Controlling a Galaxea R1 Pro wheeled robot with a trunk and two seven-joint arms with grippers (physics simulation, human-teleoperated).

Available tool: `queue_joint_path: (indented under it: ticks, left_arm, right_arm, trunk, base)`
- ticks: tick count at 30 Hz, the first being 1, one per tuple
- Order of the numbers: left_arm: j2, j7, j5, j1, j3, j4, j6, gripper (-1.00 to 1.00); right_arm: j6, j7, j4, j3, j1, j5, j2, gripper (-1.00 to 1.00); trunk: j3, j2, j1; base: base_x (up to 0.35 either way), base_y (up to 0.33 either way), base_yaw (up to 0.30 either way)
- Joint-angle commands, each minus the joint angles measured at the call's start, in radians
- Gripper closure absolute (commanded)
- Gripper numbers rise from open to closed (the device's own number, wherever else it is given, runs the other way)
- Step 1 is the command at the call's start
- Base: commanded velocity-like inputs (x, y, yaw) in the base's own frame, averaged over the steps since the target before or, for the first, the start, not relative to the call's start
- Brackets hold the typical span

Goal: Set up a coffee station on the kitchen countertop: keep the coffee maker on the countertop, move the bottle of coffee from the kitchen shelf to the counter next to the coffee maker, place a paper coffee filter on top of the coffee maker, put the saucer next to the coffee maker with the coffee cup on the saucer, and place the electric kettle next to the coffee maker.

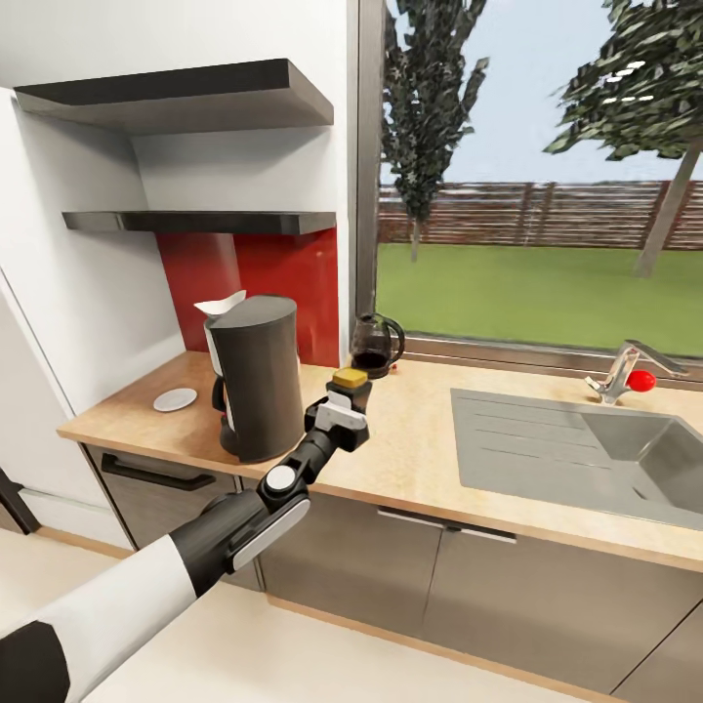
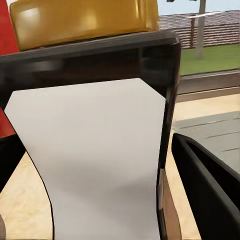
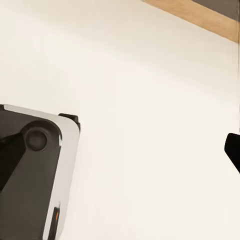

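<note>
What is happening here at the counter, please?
The robot's left gripper holds the bottle of coffee, with its yellow cap on top, just beside the coffee maker on the kitchen countertop. A paper coffee filter already sits on top of the machine. The saucer lies on the counter on the machine's other side, with no cup on it. The electric kettle stands further back, by the window. The right gripper points toward the pale floor.

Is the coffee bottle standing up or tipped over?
Standing up: the bottle of coffee has its yellow cap on top, held in the left gripper beside the coffee maker.
</note>
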Motion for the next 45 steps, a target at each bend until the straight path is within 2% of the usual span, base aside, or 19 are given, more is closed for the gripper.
queue_joint_path:
  ticks: [1,20,34,45]
  left_arm:
    - [0.001,0.008,0.009,-0.002,-0.006,0.006,-0.006,1.0]
    - [-0.002,0.009,0.009,-0.001,-0.008,0.051,-0.007,1.0]
    - [-0.002,0.008,0.009,-0.002,-0.009,0.044,-0.008,1.0]
    - [-0.002,0.008,0.008,-0.002,-0.009,0.03,-0.037,1.0]
  right_arm:
    - [-0.004,0.006,0.002,-0.008,-0.001,0.0,-0.001,-1.0]
    - [-0.001,0.006,0.002,-0.008,-0.001,-0.005,-0.001,-1.0]
    - [-0.001,0.006,0.002,-0.008,-0.001,-0.006,-0.001,-1.0]
    - [-0.001,0.004,0.002,-0.009,-0.001,-0.007,-0.001,-1.0]
  trunk:
    - [-0.002,-0.002,0.0]
    - [-0.002,-0.002,0.0]
    - [-0.045,-0.1,0.054]
    - [-0.08,-0.177,0.096]
  base:
    - [0.0,0.0,0.0]
    - [0.0,0.0,0.0]
    - [0.0,0.0,0.0]
    - [0.0,0.0,0.0]
